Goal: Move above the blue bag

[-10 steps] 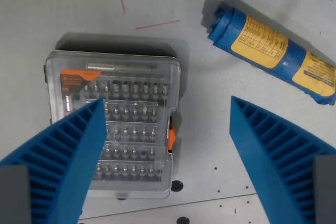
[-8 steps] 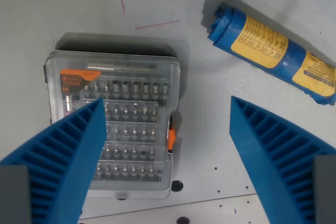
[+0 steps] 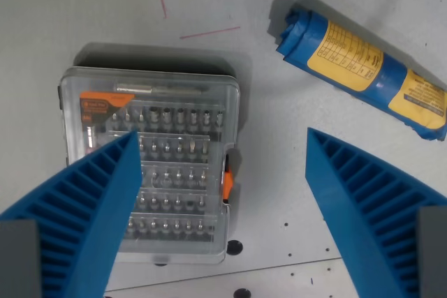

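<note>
The blue bag is rolled up into a long tube shape, like a fat sausage. It lies flat on the gray table, up in the top corner on the wrist view's right. It slants, with one end higher and nearer the middle, and the other end lower, running off the edge of the picture. The higher end looks crinkly and folded, with dark blue wrinkles. Two yellow labels with tiny dark writing wrap around the roll, and a plain blue band sits between them. The writing is too small to read. The gripper has two big blue fingers with ridges on them, and they stand wide apart with nothing between them. One finger is at the bottom on the wrist view's left, the other at the bottom on the right. The bag is above the right finger in the picture and does not touch it. Under the left finger sits a clear plastic box full of little metal bits in rows, with an orange label and an orange catch. The box and the bag are well apart. Thin red lines are drawn on the table near the top.
</note>
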Motion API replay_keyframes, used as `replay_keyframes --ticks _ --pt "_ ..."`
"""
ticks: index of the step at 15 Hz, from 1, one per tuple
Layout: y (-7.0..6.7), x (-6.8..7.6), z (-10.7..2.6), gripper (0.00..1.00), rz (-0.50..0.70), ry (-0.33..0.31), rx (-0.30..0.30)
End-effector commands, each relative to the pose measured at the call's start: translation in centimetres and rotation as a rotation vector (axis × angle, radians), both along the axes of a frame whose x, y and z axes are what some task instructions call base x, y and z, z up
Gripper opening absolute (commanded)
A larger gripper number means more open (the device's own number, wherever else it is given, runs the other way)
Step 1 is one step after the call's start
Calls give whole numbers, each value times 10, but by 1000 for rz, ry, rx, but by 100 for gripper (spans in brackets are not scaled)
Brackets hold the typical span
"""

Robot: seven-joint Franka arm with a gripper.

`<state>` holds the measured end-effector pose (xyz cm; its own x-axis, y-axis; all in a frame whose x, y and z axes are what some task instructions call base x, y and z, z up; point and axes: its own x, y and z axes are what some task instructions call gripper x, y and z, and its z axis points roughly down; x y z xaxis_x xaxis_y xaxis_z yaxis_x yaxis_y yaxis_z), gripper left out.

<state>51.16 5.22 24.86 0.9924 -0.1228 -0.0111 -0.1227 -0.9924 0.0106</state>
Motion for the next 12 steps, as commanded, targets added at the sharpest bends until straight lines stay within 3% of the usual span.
replay_keyframes --ticks 1,12 --pt "-3 0 -1 100 79 -2 -3" --pt "-23 0 -16 100 377 -27 -25"
